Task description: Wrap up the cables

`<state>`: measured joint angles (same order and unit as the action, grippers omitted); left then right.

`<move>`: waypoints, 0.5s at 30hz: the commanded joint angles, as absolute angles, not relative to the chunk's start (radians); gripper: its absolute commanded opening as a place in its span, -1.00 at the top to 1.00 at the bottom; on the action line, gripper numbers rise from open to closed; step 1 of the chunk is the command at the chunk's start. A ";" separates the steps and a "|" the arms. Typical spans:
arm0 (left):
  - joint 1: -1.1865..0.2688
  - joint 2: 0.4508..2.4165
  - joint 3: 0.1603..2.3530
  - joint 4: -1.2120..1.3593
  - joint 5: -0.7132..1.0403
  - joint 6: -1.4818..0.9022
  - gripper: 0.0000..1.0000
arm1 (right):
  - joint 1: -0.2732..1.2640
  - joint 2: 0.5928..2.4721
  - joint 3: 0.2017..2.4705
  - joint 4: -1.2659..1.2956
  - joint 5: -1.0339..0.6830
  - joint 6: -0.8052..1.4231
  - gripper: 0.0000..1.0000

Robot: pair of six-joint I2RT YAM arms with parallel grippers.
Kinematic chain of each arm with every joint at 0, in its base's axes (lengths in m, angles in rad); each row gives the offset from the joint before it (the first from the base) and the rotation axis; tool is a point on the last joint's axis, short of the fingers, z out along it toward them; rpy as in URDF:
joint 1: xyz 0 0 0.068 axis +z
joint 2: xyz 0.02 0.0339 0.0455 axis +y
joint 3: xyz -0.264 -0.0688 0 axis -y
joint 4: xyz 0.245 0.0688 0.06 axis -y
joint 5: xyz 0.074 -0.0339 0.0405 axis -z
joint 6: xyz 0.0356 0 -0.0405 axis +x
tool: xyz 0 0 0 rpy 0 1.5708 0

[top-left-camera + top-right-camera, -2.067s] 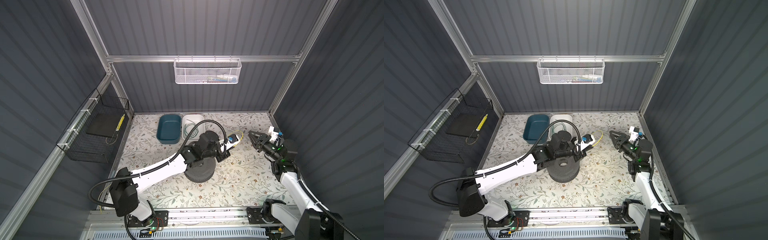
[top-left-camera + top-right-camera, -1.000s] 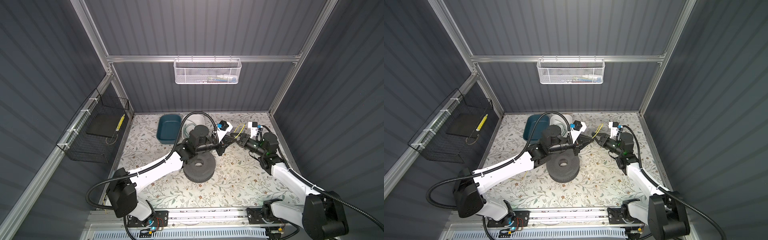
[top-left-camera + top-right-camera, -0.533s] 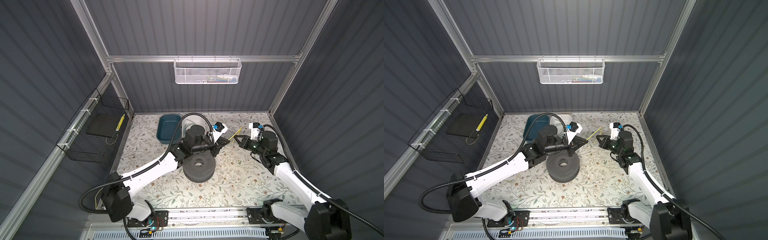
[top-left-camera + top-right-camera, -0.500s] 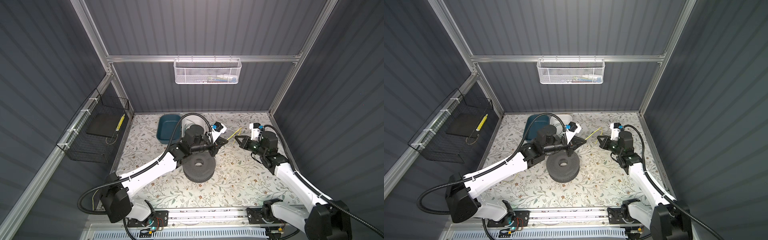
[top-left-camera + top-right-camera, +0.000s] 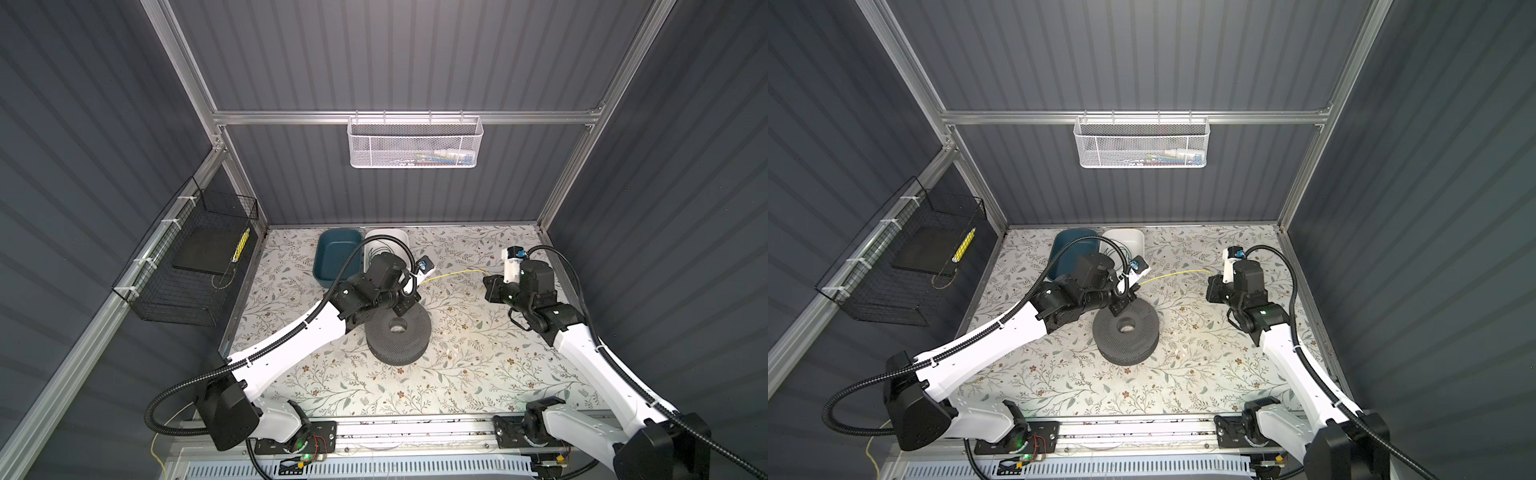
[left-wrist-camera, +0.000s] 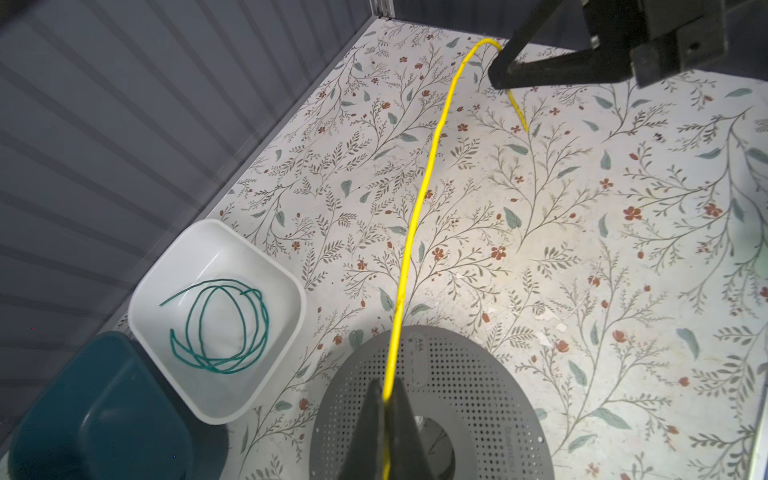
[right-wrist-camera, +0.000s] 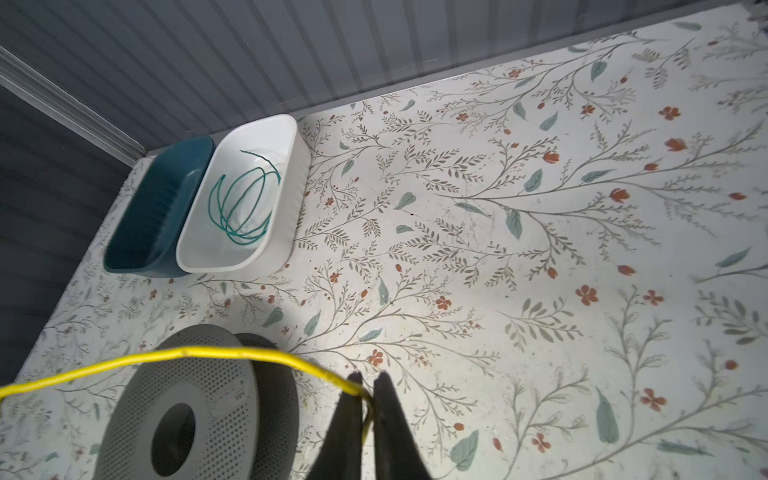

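**Yellow cable strung between my grippers above the reel**

Mid-table, my left gripper (image 6: 384,390) clamps the yellow cable (image 6: 419,199) just over the grey reel (image 5: 399,349), probably to feed it on for winding. Toward the right edge, my right gripper (image 7: 368,382) has the cable between its fingers; I cannot tell whether it pinches or has let go. The green cable (image 6: 220,368) lies coiled in the white tub (image 7: 286,216) at the floral table's (image 5: 457,374) far edge, under dark ribbed walls.
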<state>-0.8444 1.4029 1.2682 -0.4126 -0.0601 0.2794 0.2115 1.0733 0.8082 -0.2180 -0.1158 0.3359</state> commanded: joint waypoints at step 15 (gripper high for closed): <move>-0.827 1.490 1.255 -0.071 0.093 0.135 1.00 | 0.185 0.890 0.745 -0.132 -0.289 0.737 -0.18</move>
<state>-0.8349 1.4815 1.2667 -0.1738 0.0555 0.1699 0.1894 0.9398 0.7860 -0.2192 -0.2424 0.5537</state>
